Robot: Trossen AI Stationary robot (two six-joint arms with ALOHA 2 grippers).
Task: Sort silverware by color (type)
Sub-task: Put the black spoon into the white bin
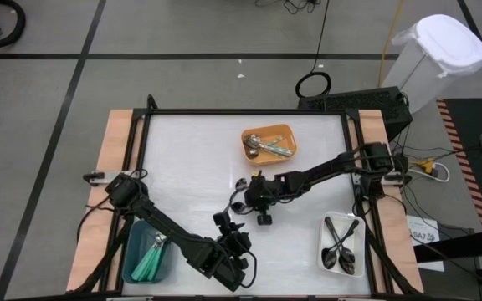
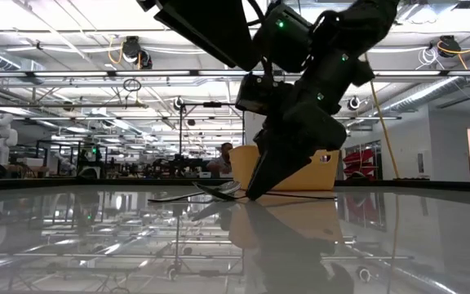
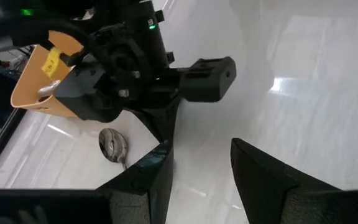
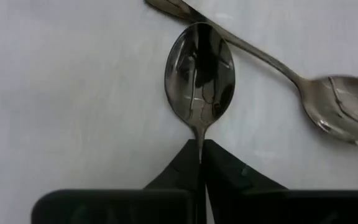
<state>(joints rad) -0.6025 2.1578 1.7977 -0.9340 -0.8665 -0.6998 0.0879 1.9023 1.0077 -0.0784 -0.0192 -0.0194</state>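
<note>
My right gripper point(image 4: 199, 152) is shut on a shiny silver spoon point(image 4: 199, 68) at the table's middle point(image 1: 243, 196). A second silver spoon point(image 4: 272, 59) lies on the table just beyond the first one's bowl tip. Both show low on the table in the low view point(image 2: 210, 192). My left gripper point(image 3: 197, 171) hovers open nearer the front edge point(image 1: 228, 236) with nothing between its fingers, facing the right gripper. Silver spoons lie in the orange tray point(image 1: 268, 144), teal-handled ones in the teal tray point(image 1: 147, 255), black ones in the white tray point(image 1: 341, 244). My right gripper pinches the silver spoon's handle right behind the bowl point(image 4: 199, 138) between its two fingertips. The fingers slant down from the table's right side, in line with the handle, whose rest they hide. The bowl point(image 4: 199, 68) faces up and appears to lie on the table.
The three trays stand around the working spot: orange at the far middle, teal at the near left, white at the near right. The two arms are close together at the table's middle. Bare white tabletop point(image 1: 182, 159) lies at the far left.
</note>
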